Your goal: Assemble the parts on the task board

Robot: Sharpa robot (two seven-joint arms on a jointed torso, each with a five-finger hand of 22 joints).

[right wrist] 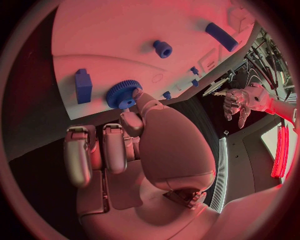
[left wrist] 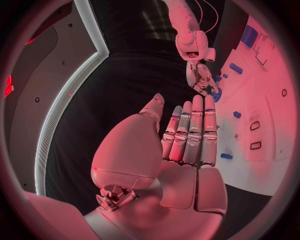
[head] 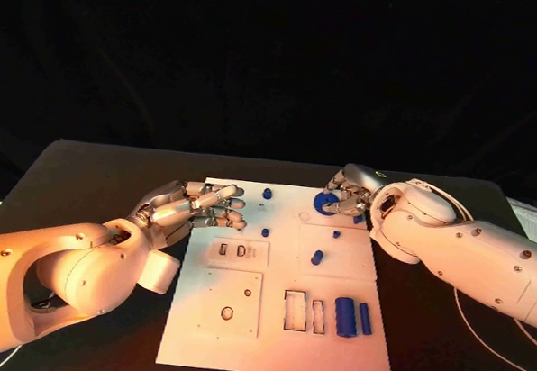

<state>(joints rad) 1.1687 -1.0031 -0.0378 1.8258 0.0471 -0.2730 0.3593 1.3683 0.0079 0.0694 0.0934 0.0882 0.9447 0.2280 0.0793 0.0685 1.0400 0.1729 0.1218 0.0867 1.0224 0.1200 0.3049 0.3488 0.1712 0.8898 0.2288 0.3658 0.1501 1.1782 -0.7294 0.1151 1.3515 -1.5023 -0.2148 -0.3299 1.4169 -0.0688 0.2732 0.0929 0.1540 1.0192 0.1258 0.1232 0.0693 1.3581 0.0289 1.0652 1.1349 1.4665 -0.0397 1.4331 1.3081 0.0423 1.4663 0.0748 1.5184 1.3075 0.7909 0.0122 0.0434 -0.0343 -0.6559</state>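
Right hand (head: 350, 197) on a blue gear (head: 327, 202) (task board's (head: 198, 345) far edge); left hand (head: 198, 210) empty, fingers apart

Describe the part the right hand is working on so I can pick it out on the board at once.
Start at the white task board in the middle of the table and go to its far edge, right of centre, where the right hand reaches in. Its fingertips touch a blue gear. Unlike the plain blue pegs and blocks nearby, it is a round disc with a toothed rim.
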